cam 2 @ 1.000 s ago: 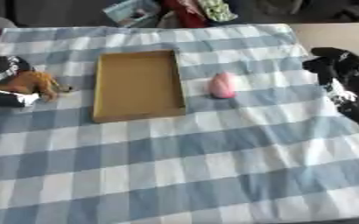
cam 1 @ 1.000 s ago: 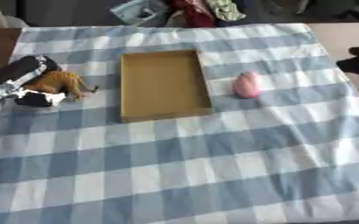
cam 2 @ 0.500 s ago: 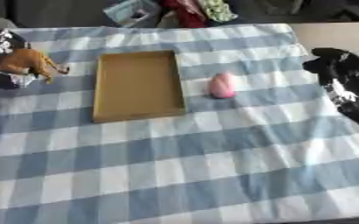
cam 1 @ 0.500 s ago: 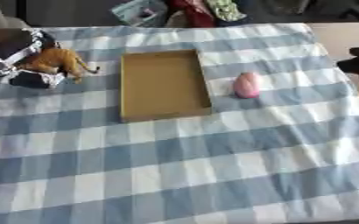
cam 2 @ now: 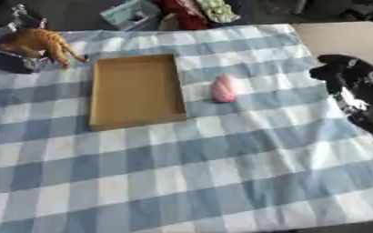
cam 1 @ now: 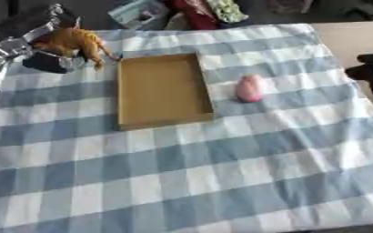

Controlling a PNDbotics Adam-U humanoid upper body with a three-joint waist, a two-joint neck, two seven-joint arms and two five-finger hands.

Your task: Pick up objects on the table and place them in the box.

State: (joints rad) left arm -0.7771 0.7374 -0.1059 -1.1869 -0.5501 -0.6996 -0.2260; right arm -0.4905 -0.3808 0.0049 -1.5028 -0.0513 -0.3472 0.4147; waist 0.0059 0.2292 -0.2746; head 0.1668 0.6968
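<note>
Left eye view: our left hand (cam 1: 38,48) has the orange four-legged toy animal (cam 1: 74,42) up at the far left, fingers curled round it.

We hold the toy raised beside the far left corner of the shallow brown cardboard box (cam 1: 159,89), its legs hanging down and pointing toward the box, just short of the rim. Our box sits open near the middle of the blue-and-white checked tablecloth (cam 1: 221,173), and we see nothing inside it. On the cloth just right of the box lies a small pink egg-shaped object (cam 1: 250,88), close to the box wall but not touching it. Over at the right edge we have our right hand (cam 2: 350,79), black, well apart from the pink piece; we cannot tell how its fingers are set.
</note>
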